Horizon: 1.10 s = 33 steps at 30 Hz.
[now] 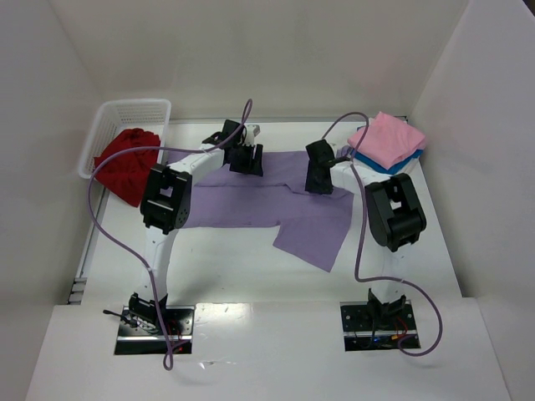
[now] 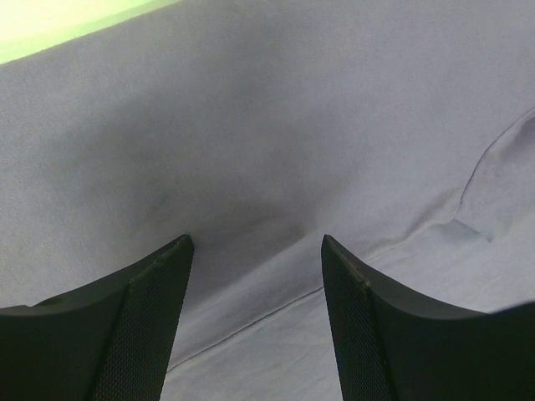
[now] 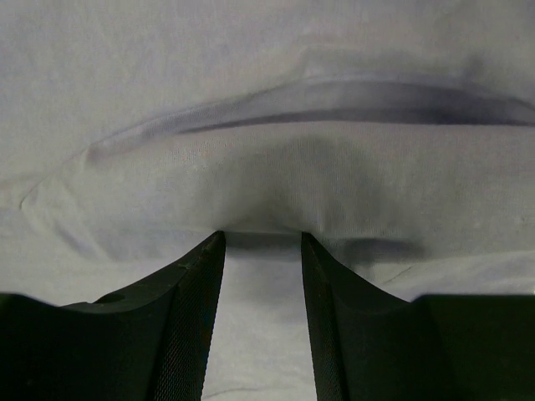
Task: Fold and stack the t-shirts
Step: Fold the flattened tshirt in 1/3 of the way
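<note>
Purple shirt (image 1: 276,200) lies flat beneath both jaws. Red shirt (image 1: 125,163) spills from basket (image 1: 134,107), left of left gripper (image 1: 245,159). Pink shirt (image 1: 389,138) sits on blue shirt (image 1: 380,164), right of right gripper (image 1: 319,180). Left jaws spread wide, nothing between. Right jaws half apart, cloth ridge at tips; grip unclear.

Setting reads as a robotics lab test cell. A white table (image 1: 251,276) is boxed in at the back and both sides by plain white panels (image 1: 276,58). Two robot arms (image 1: 167,196) are bolted at the near edge on metal base plates (image 1: 155,322), with loose purple cables (image 1: 359,251) and exposed wiring. The props look staged: a white lattice basket (image 1: 125,117) and plain t-shirts (image 1: 251,200).
</note>
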Tool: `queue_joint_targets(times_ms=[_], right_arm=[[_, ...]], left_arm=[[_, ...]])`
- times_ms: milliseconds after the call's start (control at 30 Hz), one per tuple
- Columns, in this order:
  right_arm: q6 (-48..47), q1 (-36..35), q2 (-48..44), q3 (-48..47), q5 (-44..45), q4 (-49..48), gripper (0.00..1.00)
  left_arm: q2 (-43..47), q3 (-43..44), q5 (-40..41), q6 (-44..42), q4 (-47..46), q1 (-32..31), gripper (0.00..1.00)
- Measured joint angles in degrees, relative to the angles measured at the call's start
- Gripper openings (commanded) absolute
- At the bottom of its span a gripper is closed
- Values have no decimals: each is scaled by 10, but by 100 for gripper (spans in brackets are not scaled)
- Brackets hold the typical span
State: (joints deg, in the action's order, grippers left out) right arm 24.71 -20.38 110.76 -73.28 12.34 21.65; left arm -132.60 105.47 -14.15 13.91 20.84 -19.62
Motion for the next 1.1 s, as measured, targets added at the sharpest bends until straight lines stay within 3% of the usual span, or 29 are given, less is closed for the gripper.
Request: queue_joint_targets(times_ms=[267,600,900,1100], right_arm=[[-8,0,36,-45,19,0,47],[-13,4,43,-63,22,3,54],[-8,1,-99,5,-45,-14,58],[-3,-32,-91,12,-55,-21,58]], left_arm=[[-3,5,0,0,2,0,73],[-4,7,0,0,2,0,73],[-7,13,-1,0,6,0,73],[-9,16,-3,-1,7,1,73]])
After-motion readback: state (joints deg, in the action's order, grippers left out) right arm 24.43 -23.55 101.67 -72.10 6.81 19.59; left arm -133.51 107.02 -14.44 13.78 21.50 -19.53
